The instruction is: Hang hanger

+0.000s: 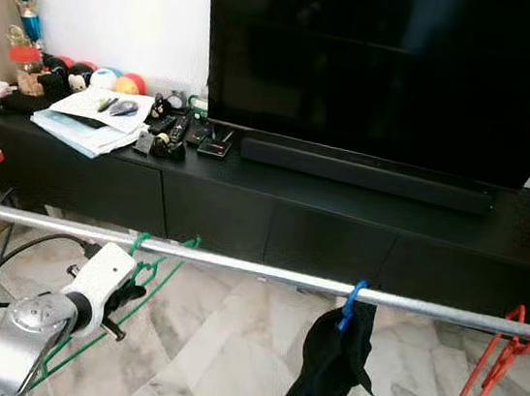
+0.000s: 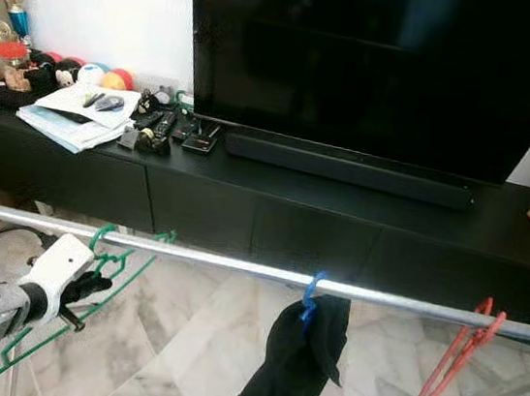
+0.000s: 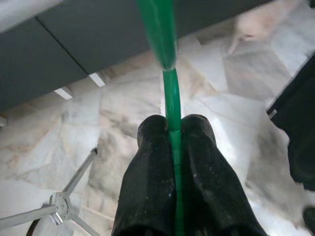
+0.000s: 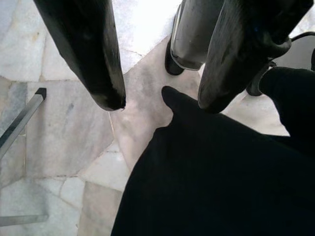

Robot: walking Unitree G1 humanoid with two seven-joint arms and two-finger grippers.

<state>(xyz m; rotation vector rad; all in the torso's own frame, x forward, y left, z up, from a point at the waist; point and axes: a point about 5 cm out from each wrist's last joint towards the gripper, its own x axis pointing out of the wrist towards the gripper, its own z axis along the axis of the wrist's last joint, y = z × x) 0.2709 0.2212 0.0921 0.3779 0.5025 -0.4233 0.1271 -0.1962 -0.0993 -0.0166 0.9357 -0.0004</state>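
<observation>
A green hanger (image 1: 148,285) has its hook over the silver rail (image 1: 256,268) at the left. My left gripper (image 1: 125,295) is shut on the hanger's wire just below the rail; in the left wrist view its black fingers (image 3: 147,182) pinch the green hanger (image 3: 170,93) between them. My right gripper (image 4: 160,105) hangs open above the marble floor and a dark garment (image 4: 221,182), holding nothing.
A blue hanger (image 1: 353,302) carrying black cloth (image 1: 325,372) hangs mid-rail, and a red hanger (image 1: 496,370) at the right end. Behind the rail stands a black TV cabinet (image 1: 273,209) with a TV, papers and small items. Cables hang from my left arm.
</observation>
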